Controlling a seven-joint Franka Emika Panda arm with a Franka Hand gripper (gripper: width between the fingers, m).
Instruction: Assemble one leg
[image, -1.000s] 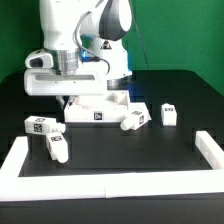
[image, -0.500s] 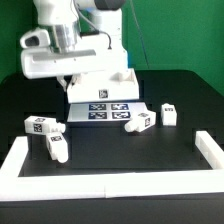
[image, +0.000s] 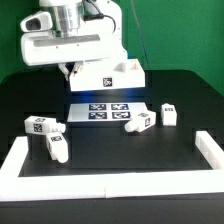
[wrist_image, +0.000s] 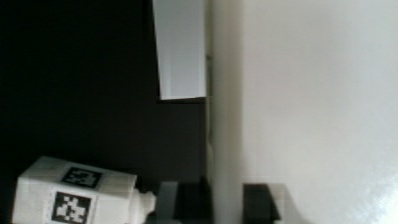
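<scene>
Status: no leg is assembled. The pincer (image: 73, 72) is closed on one edge of the square panel (image: 108, 75) and holds it in the air above the marker board (image: 103, 110), clear of the desk (image: 100, 152). In the wrist view the two dark fingers of the pincer (wrist_image: 222, 203) stand on either side of the edge of the square panel (wrist_image: 311, 100), with only the panel's thickness between them. Four legs lie loose on the desk, none joined to the panel and none in the pincer. The first leg (image: 42, 125) and the second leg (image: 57, 149) lie on the exterior view's left of the marker board. The third leg (image: 137, 121) lies just beside that board's right corner, and the fourth leg (image: 168, 114) lies a little farther to the right. All four are lower than the pincer and well apart from it. The wrist view shows one leg (wrist_image: 80, 195) on the desk, beside the held panel and not touching the fingers. Which of the four this is cannot be told. Remaining work, as judged: position the panel, release it, then fetch one leg and fit it to the panel. The whole leg step is outstanding.
</scene>
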